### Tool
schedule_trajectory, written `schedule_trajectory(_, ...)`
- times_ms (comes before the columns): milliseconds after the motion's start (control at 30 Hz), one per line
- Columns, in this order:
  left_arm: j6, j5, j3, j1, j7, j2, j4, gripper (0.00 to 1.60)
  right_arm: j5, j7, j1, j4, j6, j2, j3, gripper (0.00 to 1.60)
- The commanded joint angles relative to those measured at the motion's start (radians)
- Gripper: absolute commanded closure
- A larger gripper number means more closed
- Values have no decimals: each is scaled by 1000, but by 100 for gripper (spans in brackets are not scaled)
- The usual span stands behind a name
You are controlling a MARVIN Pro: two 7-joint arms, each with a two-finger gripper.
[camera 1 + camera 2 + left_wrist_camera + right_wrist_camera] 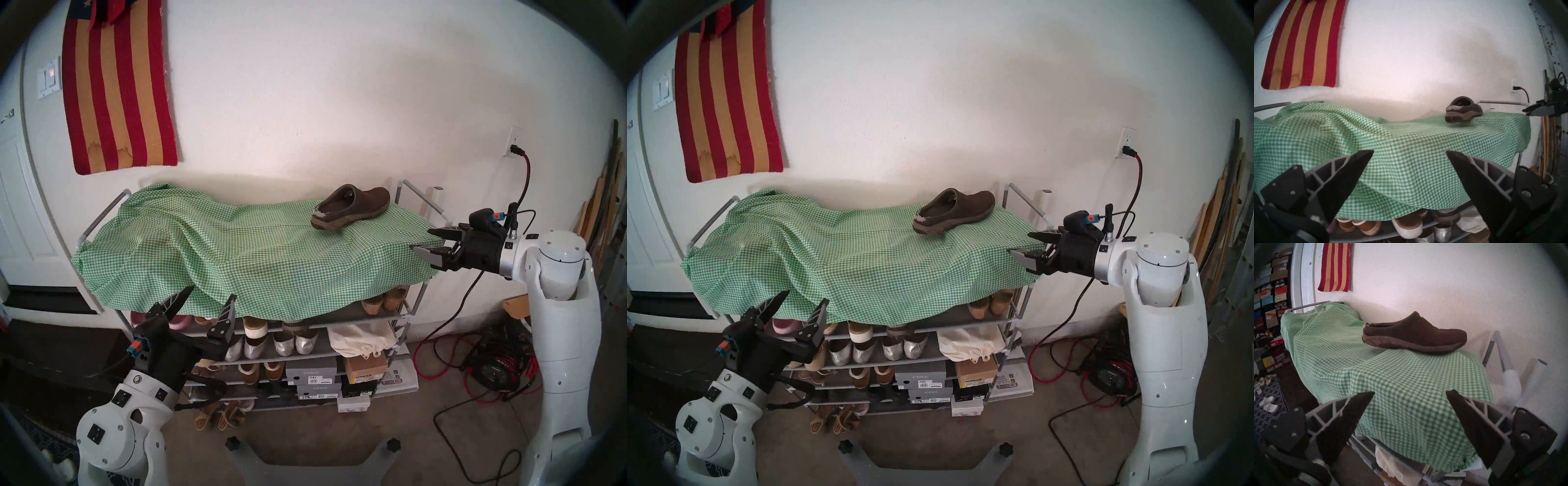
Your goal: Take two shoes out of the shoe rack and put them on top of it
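Resting on the cloth (237, 251) atop the rack (400, 317), one brown clog (351, 207) is seen ahead of the right pincer (425, 245) and a little to its left, near but apart, toe toward the rack's right end. A light, fairly stiff thing is judged: the thick treaded sole should hold its shape, while the suede-like upper would give somewhat and offer good friction. The frayed pale heel edge looks worn and is best left alone. A hold across the upper at mid-foot, or over the open back rim onto the sole, is judged soundest.

The second clog appears to be still inside the rack: a dark upper with a grey sole (1446, 217) is glimpsed on the shelf under the cloth's hem, below and just right of the left pincer (1409, 153), though it is partly hidden and cannot be identified with certainty. Silver flats (283, 342) sit on the shelf below it. Care would be needed there, since the hanging cloth could be snagged and dragged.

Both pincers are seen released, fingers spread wide, nothing held. The right one hangs at the cloth's right corner; contact with the fabric cannot be told. The left one hovers before the cloth's front hem.
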Motion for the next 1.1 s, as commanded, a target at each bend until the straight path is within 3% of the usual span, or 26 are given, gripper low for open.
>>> schedule_trajectory(0, -11, 24, 64, 26, -77, 54, -24, 0, 2, -19, -143, -61, -32, -64, 62, 0)
schedule_trajectory(100, -14, 37, 84, 34, -102, 70, -24, 0, -1, -23, -142, -70, -41, -85, 77, 0)
schedule_trajectory(333, -40, 114, 130, 45, -181, 135, 8, 0, -2, -46, -237, -134, -86, -156, 145, 0)
schedule_trajectory(667, -116, 253, 123, 29, -275, 237, 109, 0, 14, -81, -348, -220, -165, -266, 225, 0)
schedule_trajectory(933, -200, 364, 119, -38, -294, 286, 207, 0, 29, -108, -413, -271, -237, -348, 264, 0)
schedule_trajectory(1067, -269, 443, 147, -96, -294, 306, 277, 0, 41, -129, -455, -301, -298, -406, 283, 0)
